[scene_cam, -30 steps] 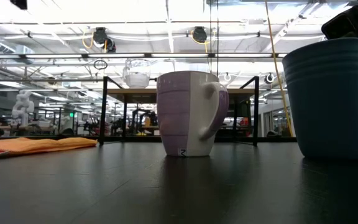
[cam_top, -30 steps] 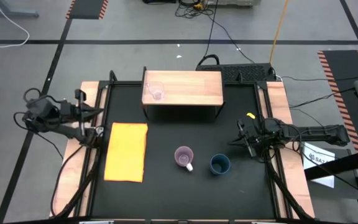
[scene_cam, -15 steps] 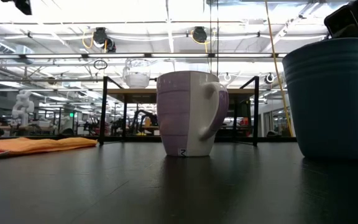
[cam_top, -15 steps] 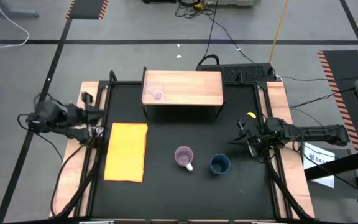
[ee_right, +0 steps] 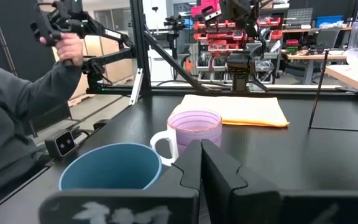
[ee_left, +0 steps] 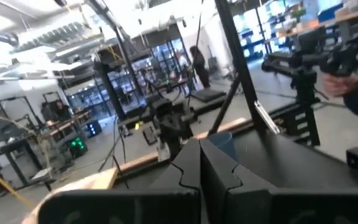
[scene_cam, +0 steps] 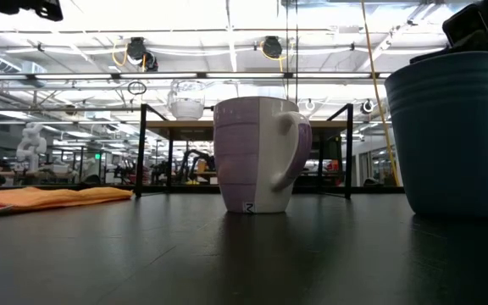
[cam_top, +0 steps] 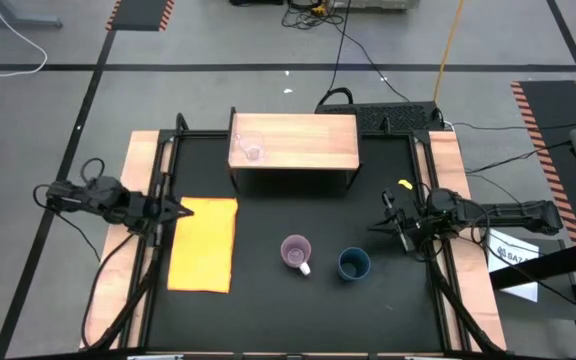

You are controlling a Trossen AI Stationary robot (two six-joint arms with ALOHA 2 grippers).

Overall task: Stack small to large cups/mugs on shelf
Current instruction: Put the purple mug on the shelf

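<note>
A clear glass cup [cam_top: 249, 149] stands on the left end of the light-wood shelf [cam_top: 308, 135] at the table's far side. A light purple mug [cam_top: 296, 252] and a dark teal cup [cam_top: 353, 264] stand upright side by side on the black table, near the front. My right gripper [cam_top: 376, 226] is shut and level, just right of the teal cup [ee_right: 110, 168], with the mug [ee_right: 194, 132] beyond it. My left gripper [cam_top: 186, 210] is shut and points across the table at the far left corner of the yellow mat [cam_top: 204, 245], holding nothing.
The yellow mat lies flat on the table's left part. Black frame posts [cam_top: 180, 124] stand at the shelf's corners. Wooden side rails [cam_top: 448, 170] run along both table edges. A person's sleeve and hand [ee_right: 61, 53] show in the room beyond the table.
My left gripper has swung down and toward the table's near and right side, from beside the left rail to the mat's far left corner, tipping to nearly level. It stays shut. The cups and my right gripper have kept still.
</note>
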